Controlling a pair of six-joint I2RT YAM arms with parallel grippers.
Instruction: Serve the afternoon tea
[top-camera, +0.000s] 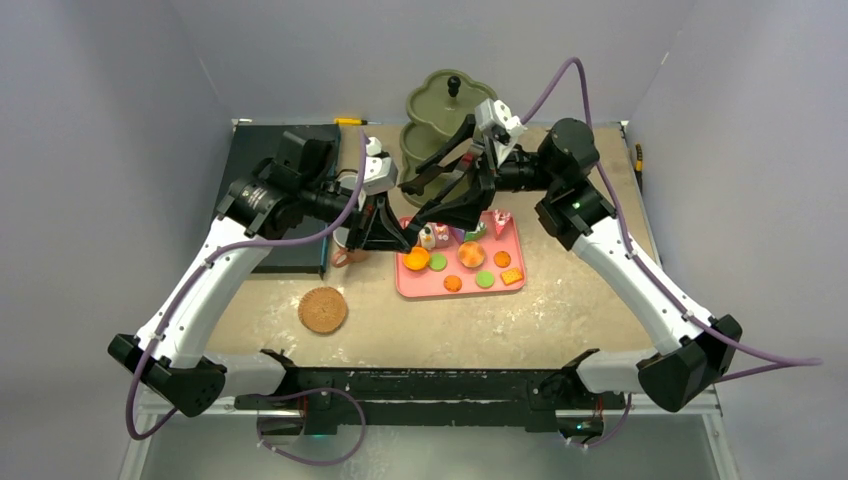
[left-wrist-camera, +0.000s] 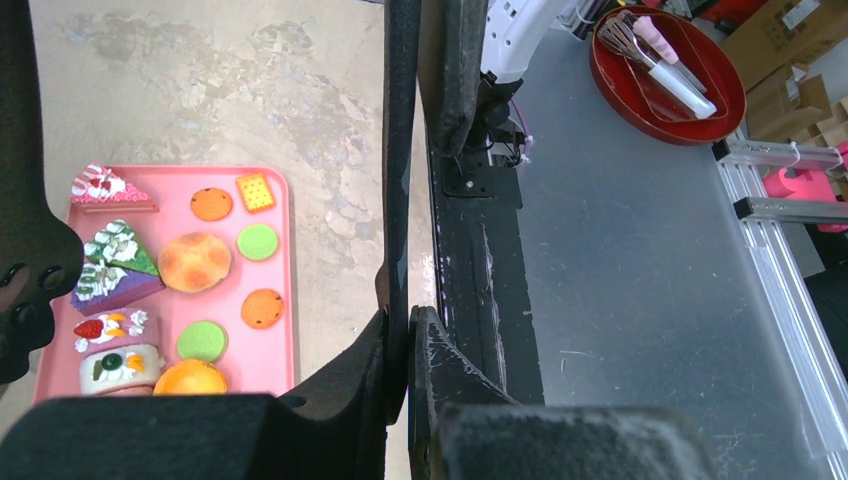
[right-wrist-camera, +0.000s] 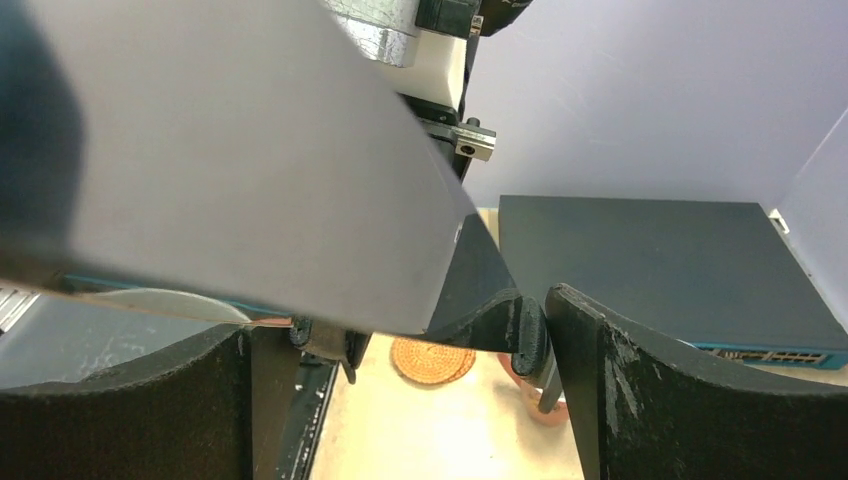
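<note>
The toy sweets lie on the pink tray (top-camera: 420, 288): an orange round (top-camera: 416, 259), a green round (top-camera: 438, 262), a bun (top-camera: 471, 254) and a cake slice (top-camera: 501, 222). In the left wrist view the tray (left-wrist-camera: 160, 190) is at the left with cake slices (left-wrist-camera: 112, 265). My left gripper (top-camera: 392, 238) (left-wrist-camera: 410, 320) hangs at the tray's left edge, shut on a thin black blade, like a cake server's. My right gripper (top-camera: 412, 205) (right-wrist-camera: 395, 315) is open just above it, its jaws wide apart. The orange mug (top-camera: 343, 255) (right-wrist-camera: 545, 398) peeks out beneath the left gripper. I cannot make out the grey mug.
A green tiered stand (top-camera: 445, 110) stands at the back. A woven coaster (top-camera: 322, 310) (right-wrist-camera: 432, 360) lies left of the tray. A black box (top-camera: 270, 200) (right-wrist-camera: 650, 260) sits at the left under the left arm. A yellow screwdriver (top-camera: 350, 121) lies at the far edge.
</note>
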